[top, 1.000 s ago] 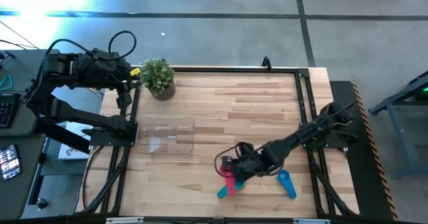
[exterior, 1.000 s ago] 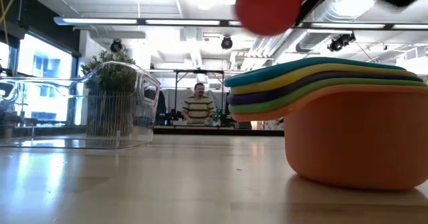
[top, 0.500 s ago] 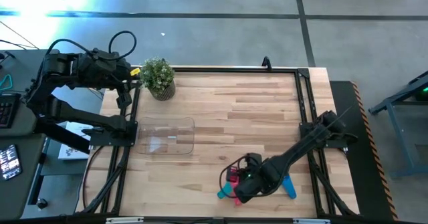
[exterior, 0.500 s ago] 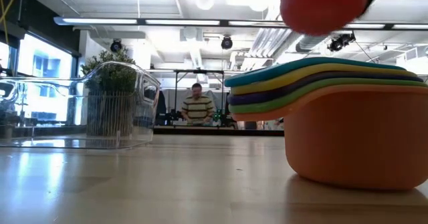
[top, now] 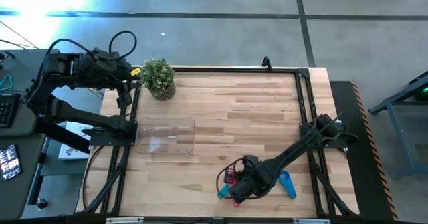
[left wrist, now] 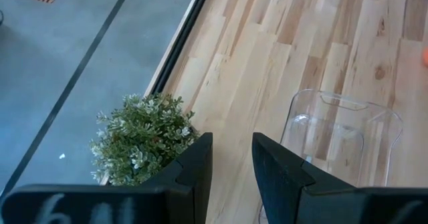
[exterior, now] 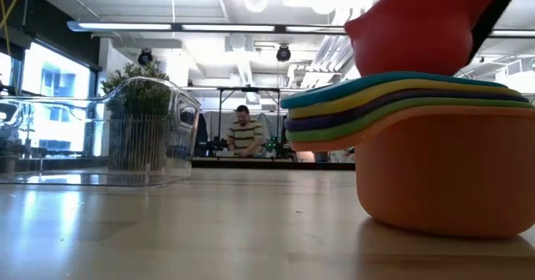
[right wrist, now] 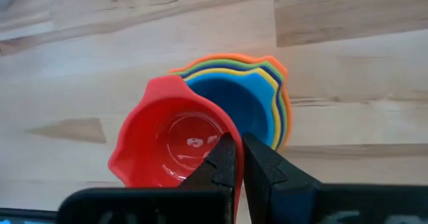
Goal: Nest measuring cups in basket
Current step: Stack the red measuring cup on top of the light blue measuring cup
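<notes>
Right pincer [right wrist: 235, 158] clamped on the rim of the red cup [right wrist: 170, 144], holding it over the nested stack [right wrist: 257, 100] at about 6 o'clock on the surface [top: 254, 110]; in the low view the red cup [exterior: 410, 29] sits just above the stack [exterior: 426, 146], contact unclear. Loose blue cup [top: 287, 184] just beside, toward 3 o'clock. Basket [top: 164, 136] at 9 o'clock, well apart. Plant [top: 158, 77] at 11 o'clock. Left pincer [left wrist: 231, 164] parted, holding nothing, off the surface's edge by the plant.
</notes>
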